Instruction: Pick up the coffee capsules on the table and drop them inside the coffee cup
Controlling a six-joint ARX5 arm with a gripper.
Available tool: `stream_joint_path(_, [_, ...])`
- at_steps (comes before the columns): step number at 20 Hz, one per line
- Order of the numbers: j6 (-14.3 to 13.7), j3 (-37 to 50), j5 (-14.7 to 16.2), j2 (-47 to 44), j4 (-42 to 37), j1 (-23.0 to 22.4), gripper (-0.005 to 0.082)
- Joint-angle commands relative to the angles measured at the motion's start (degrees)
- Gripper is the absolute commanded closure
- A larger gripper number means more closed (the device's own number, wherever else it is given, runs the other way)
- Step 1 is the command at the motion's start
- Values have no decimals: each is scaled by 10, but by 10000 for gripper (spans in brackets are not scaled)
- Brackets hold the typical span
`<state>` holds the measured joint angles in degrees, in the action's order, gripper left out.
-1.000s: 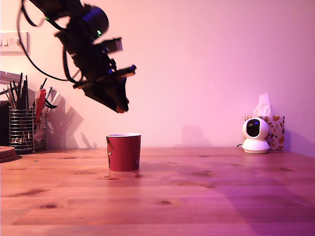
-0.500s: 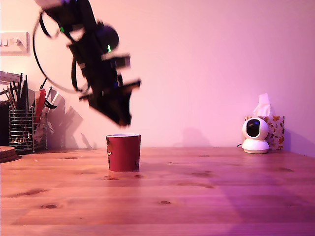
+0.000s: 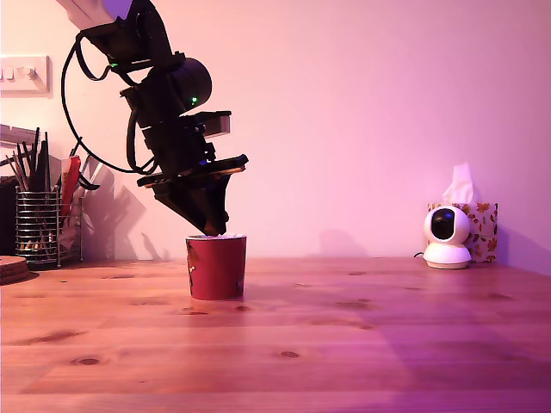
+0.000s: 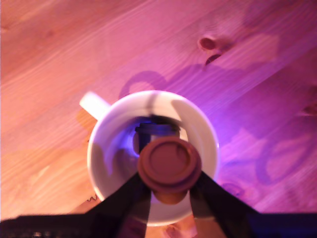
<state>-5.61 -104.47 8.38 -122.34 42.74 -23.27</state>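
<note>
The red coffee cup (image 3: 216, 267) with a pale rim stands on the wooden table (image 3: 344, 335). My gripper (image 3: 215, 231) hangs nose-down with its fingertips right at the cup's rim. In the wrist view the gripper (image 4: 170, 191) is shut on a brown coffee capsule (image 4: 169, 165), held directly over the cup's pale inside (image 4: 114, 148). A dark capsule (image 4: 153, 131) lies at the bottom of the cup, partly hidden behind the brown one. The cup's handle (image 4: 94, 104) sticks out to one side.
A wire mesh pen holder (image 3: 39, 225) with pens stands at the exterior view's left, near the wall. A small white camera (image 3: 447, 237) and a tissue box (image 3: 480, 225) sit at the far right. A round wooden piece (image 3: 12, 268) lies at the left edge.
The arm has swung down and toward the exterior view's right, bringing the gripper from well above the cup to its rim.
</note>
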Motion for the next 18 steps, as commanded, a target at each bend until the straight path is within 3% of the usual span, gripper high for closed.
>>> stream_joint_path(1, [-5, 0, -1, -9, 3, -3, 629])
stream_joint_path(5, [-6, 0, -2, -9, 4, -3, 590])
stream_joint_path(6, [-22, 0, -2, -9, 3, -3, 488])
stream_joint_path(8, [-22, 0, -8, -9, -4, -4, 269])
stream_joint_path(9, [-22, 0, -10, -9, -4, -5, 211])
stream_joint_path(18, [-24, -8, -14, -7, -7, -5, 199])
